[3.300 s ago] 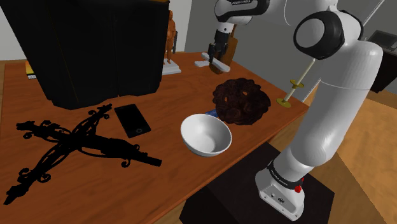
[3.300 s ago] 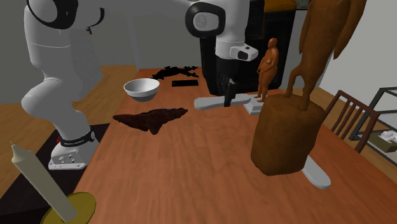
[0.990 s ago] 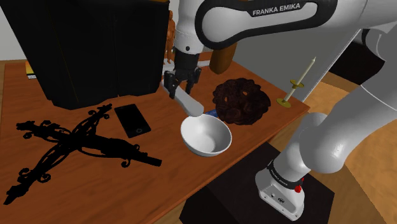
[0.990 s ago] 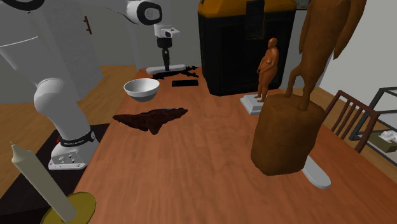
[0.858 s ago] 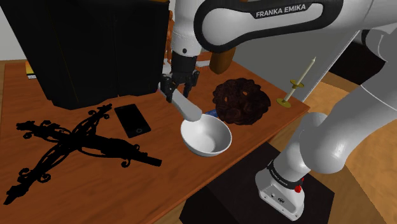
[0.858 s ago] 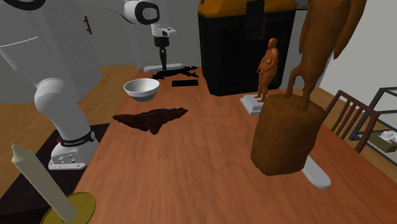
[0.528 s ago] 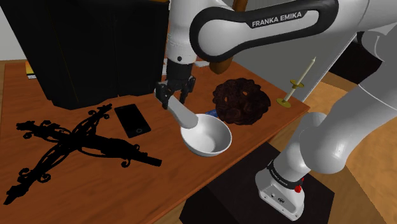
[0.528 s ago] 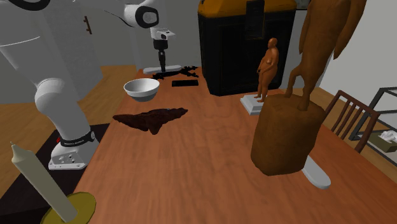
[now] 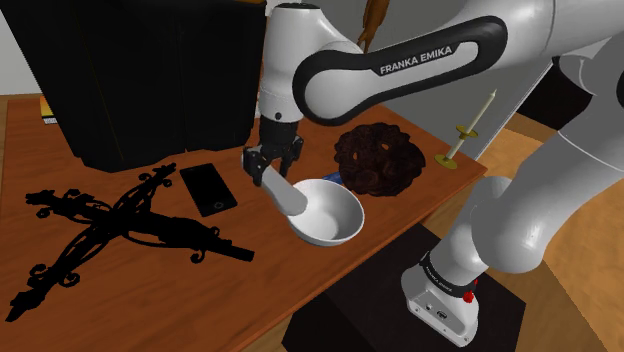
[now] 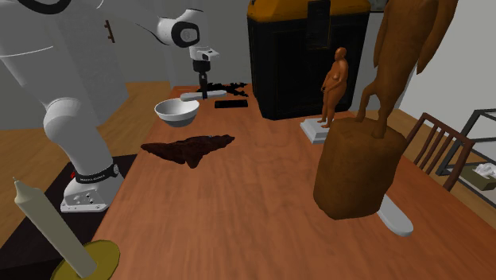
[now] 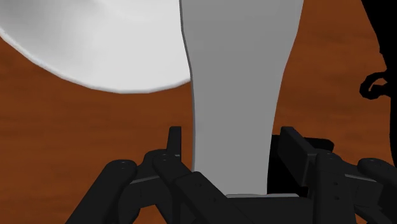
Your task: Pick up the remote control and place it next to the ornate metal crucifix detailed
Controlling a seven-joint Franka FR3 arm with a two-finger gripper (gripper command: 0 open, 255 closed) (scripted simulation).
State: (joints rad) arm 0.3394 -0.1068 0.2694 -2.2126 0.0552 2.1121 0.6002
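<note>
Since half a second ago your gripper (image 9: 272, 162) has come down lower over the desk (image 9: 190, 305). The grey remote control (image 9: 285, 190) went with it, and nothing else has shifted. In the shoulder view the fingers pinch the remote's upper end, and its lower end overlaps the rim of the white bowl (image 9: 325, 215) by the desk's stand-side edge. A black phone (image 9: 208, 188) lies between the bowl and the black crucifix (image 9: 110, 235), which rests flat at the desk's left end.

In the second exterior view the gripper (image 10: 203, 84) holds the remote (image 10: 191, 95) level, just above the bowl (image 10: 176, 112). The crucifix (image 10: 218, 89) lies beyond at the desk's far end.

In the wrist view both fingers (image 11: 175, 149) clasp the remote (image 11: 235, 89), which runs out beside the bowl's rim (image 11: 95, 57) over the wood.
</note>
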